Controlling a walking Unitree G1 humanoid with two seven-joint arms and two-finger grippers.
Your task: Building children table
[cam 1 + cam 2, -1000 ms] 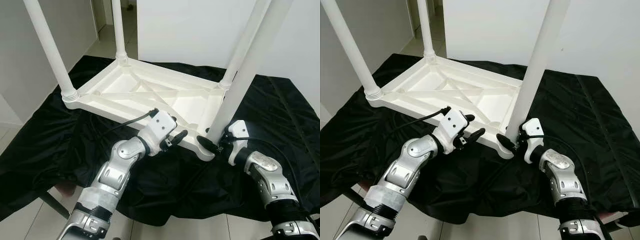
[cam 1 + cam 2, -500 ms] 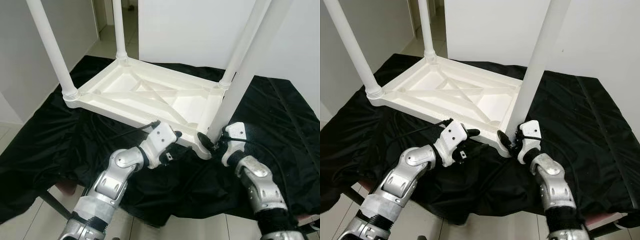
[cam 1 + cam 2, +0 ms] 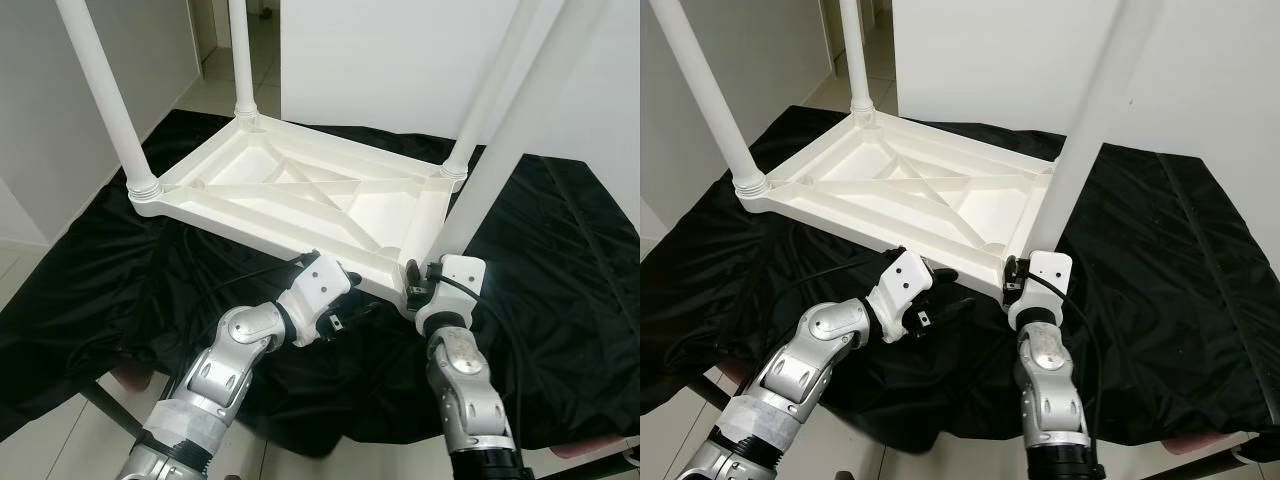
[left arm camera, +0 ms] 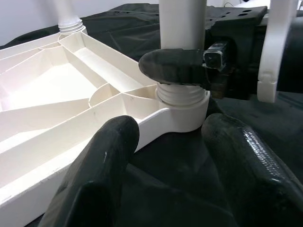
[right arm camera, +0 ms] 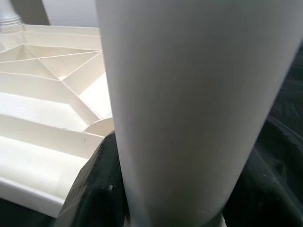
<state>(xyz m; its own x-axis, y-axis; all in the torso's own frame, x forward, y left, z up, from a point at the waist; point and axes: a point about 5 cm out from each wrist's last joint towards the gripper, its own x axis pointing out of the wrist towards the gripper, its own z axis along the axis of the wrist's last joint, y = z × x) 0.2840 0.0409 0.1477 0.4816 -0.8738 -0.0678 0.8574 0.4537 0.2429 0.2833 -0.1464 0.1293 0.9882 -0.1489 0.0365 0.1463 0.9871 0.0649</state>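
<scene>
1. The white children table (image 3: pixel 300 195) lies upside down on the black cloth (image 3: pixel 560 250), its near right leg (image 3: pixel 1080 150) standing in the corner socket (image 4: pixel 182 101).
2. My right claw (image 4: pixel 182 66) holds this leg just above the socket; I think I must keep it upright while turning.
3. My left claw (image 4: pixel 170 156) is wide, empty, just beside the corner.

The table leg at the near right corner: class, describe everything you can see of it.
The table leg is a smooth white tube that looks like plastic, standing nearly upright in the near right corner socket of the upturned white tabletop. Its ribbed collar sits at the socket. The right end effector is shut on its base; the open left end effector waits beside.
</scene>
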